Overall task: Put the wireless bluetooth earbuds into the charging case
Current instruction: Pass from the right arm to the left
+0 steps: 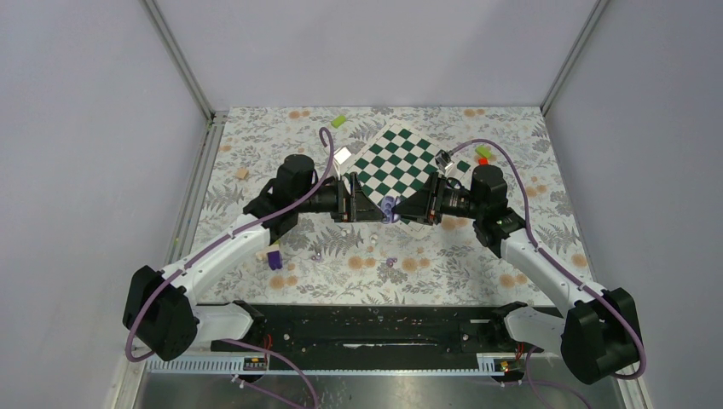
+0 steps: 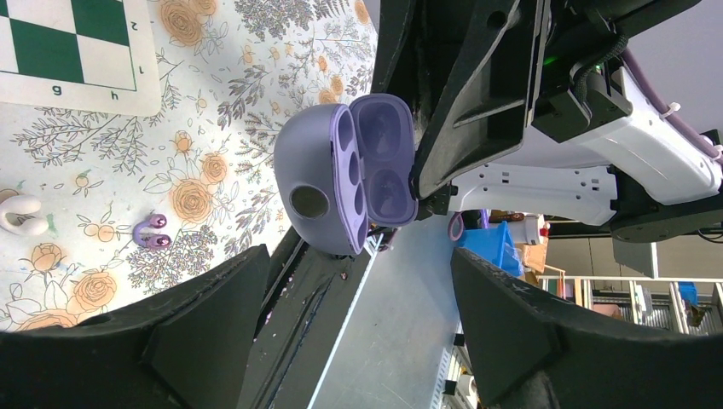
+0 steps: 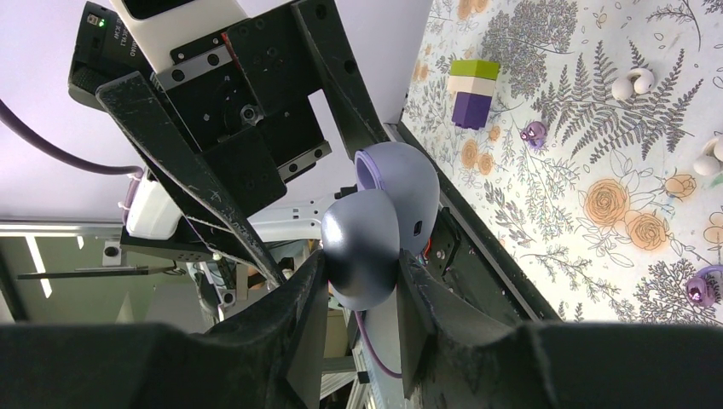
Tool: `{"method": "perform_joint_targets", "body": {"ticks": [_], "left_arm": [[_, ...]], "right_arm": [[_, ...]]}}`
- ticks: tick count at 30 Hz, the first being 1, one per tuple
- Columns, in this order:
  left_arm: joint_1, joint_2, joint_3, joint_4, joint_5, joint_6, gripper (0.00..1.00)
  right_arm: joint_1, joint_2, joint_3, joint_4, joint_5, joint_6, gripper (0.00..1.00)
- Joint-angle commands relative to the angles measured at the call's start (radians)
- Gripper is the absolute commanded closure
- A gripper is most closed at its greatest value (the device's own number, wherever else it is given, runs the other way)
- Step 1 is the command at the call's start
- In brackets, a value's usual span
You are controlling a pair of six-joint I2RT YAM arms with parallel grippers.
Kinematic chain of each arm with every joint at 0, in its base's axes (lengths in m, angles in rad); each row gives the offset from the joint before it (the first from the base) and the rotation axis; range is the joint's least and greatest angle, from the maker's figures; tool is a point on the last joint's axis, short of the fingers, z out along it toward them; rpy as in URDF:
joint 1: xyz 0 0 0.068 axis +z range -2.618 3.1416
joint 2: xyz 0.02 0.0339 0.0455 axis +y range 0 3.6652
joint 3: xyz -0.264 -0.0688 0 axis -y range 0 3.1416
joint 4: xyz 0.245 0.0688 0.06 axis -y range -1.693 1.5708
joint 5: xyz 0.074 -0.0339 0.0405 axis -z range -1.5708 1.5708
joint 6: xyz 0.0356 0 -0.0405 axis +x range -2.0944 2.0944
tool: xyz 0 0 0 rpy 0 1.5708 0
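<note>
The charging case (image 2: 320,179) looks lavender here and hangs open above the mat, its two sockets empty and its lid (image 2: 385,162) swung aside. My right gripper (image 3: 362,273) is shut on the case (image 3: 367,247), one finger on each side of its rounded shell. My left gripper (image 2: 358,285) faces it, open, both fingers clear of the case. In the top view the grippers meet at the chessboard's near corner, around the case (image 1: 390,207). White earbuds lie on the mat (image 3: 633,83) (image 3: 712,158), and one (image 2: 21,213) shows in the left wrist view.
Small purple buds (image 2: 152,232) (image 3: 535,132) lie on the floral mat near the white ones. A green-white-purple stacked block (image 3: 475,92) stands at the left front. The chessboard (image 1: 401,162) sits tilted at centre back. Loose small blocks (image 1: 339,121) (image 1: 482,155) lie around it.
</note>
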Motion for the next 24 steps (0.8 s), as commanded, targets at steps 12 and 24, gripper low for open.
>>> {"method": "perform_joint_targets", "body": {"ticks": [12,24], "left_arm": [[-0.004,-0.003,-0.005,0.045,0.008,0.005,0.22],[-0.004,-0.005,-0.007,0.042,0.004,0.003,0.22]], "right_arm": [[0.008,-0.005,0.007,0.043,-0.024,0.0,1.0],[0.008,-0.011,0.01,0.041,-0.03,0.0,1.0]]}}
